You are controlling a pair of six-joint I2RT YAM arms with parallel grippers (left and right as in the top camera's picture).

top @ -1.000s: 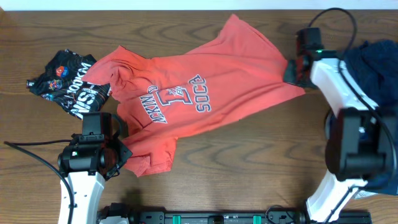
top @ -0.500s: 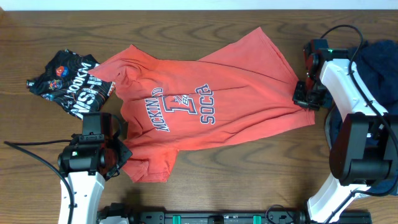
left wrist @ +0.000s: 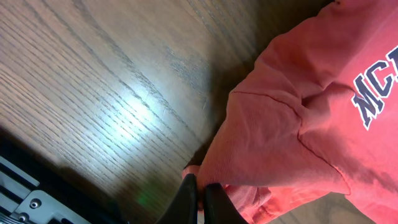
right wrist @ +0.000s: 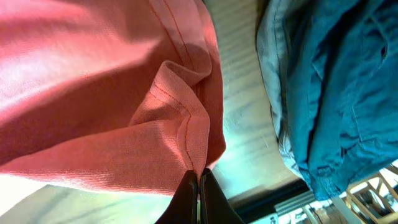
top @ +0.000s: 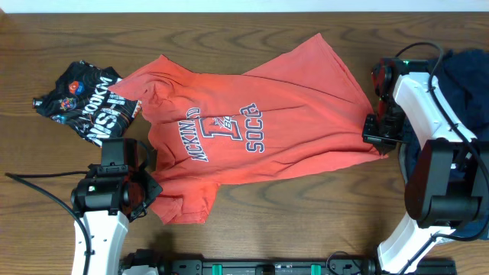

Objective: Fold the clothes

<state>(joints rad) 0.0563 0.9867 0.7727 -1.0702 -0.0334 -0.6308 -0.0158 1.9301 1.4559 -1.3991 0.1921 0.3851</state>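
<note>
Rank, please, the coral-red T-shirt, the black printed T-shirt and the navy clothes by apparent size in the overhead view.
Largest: coral-red T-shirt, clearly.
Next, unranked: black printed T-shirt and navy clothes look alike in size; the navy ones are partly hidden and cropped.

Left arm (top: 95, 237): white link, round black joint housing, thin black cable (top: 23, 179) off side. Right arm (top: 419, 95): white links, bulky black joints, black cable looped over top. Left gripper (left wrist: 200, 186), right gripper (right wrist: 198, 180): slim black fingers.
</note>
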